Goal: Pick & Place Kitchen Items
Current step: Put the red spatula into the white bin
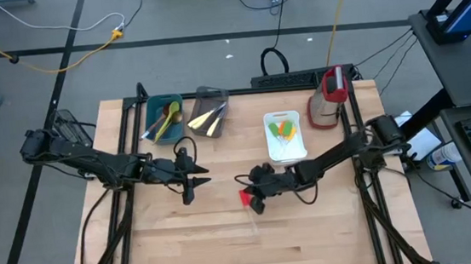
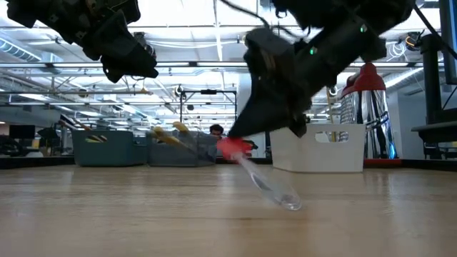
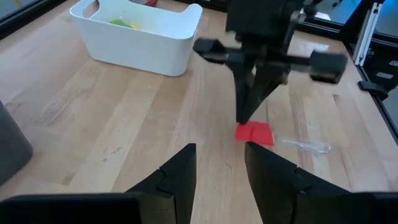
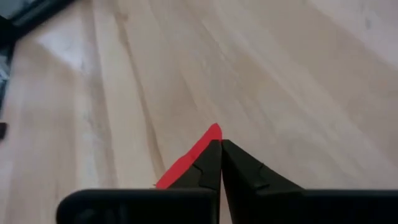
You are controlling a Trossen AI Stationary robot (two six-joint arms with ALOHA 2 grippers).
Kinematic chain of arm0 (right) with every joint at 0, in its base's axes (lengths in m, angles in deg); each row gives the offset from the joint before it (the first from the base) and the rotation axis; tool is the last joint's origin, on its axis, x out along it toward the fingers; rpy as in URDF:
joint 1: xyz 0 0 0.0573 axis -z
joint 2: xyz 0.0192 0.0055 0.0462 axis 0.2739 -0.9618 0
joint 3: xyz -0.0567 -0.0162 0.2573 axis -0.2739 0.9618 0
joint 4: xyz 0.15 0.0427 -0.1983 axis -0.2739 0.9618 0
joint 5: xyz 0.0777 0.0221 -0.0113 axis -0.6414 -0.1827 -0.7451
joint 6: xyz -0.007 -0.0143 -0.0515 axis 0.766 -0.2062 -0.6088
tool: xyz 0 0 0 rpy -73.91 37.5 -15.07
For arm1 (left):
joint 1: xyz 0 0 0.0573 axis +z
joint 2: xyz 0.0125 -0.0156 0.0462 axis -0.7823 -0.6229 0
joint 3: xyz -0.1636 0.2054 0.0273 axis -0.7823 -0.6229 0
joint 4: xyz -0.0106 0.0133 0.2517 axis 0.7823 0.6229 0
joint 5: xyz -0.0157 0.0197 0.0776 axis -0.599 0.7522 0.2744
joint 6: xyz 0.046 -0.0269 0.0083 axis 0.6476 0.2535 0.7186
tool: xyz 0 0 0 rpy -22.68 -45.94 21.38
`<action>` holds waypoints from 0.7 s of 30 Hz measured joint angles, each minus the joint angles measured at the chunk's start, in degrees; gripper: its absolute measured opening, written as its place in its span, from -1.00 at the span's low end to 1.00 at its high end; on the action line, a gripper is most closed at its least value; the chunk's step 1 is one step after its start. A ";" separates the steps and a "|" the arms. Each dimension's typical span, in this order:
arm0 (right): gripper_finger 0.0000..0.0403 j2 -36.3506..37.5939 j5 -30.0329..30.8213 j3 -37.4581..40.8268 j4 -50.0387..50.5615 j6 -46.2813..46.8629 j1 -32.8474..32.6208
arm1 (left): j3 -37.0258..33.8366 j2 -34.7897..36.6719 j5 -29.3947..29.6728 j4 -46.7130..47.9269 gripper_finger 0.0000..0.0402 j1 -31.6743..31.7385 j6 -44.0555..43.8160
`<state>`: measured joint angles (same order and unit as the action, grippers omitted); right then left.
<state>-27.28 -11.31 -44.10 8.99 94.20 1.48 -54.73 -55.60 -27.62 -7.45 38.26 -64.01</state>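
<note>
A small spatula with a red head [image 2: 232,148] and a clear handle [image 2: 275,191] is near the table's middle; it also shows in the high view [image 1: 246,199]. My right gripper [image 1: 250,195] is shut on its red head. My left gripper [image 1: 194,184] hovers to the spatula's left, open and empty; its fingers [image 3: 180,168] point toward the spatula. Other utensils lie in the teal tub [image 1: 164,119], the grey tub [image 1: 208,113] and the white tub [image 1: 285,136]. My right gripper pinches the spatula's red head [image 4: 194,154] between its two fingertips [image 3: 247,109], slanting down from above and from the table's right. The head is raised off the table. The spatula tilts, and the free end of its clear handle [image 2: 289,203] rests on the wood.
The teal, grey and white tubs stand in a row toward the far edge, with a red-and-clear jug [image 1: 328,98] at the far right. Bare wood [image 1: 254,250] lies near the front edge.
</note>
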 joint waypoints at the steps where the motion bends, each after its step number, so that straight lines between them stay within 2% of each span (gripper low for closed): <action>1: -0.99 0.81 0.11 0.00 0.29 -0.76 0.00 | 0.00 0.00 0.02 0.00 -0.30 0.00 -0.07; 12: -1.00 11.75 0.75 -0.13 4.86 -10.01 0.55 | 0.00 0.00 0.00 -0.07 -0.30 0.00 -0.10; 21: -1.00 20.44 0.89 -0.13 10.19 -15.89 3.42 | 0.00 0.00 0.02 -0.09 -0.30 -0.01 -0.36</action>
<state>-6.83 -10.42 -44.23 19.18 78.30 4.90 -54.73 -55.60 -27.60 -7.54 38.25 -64.37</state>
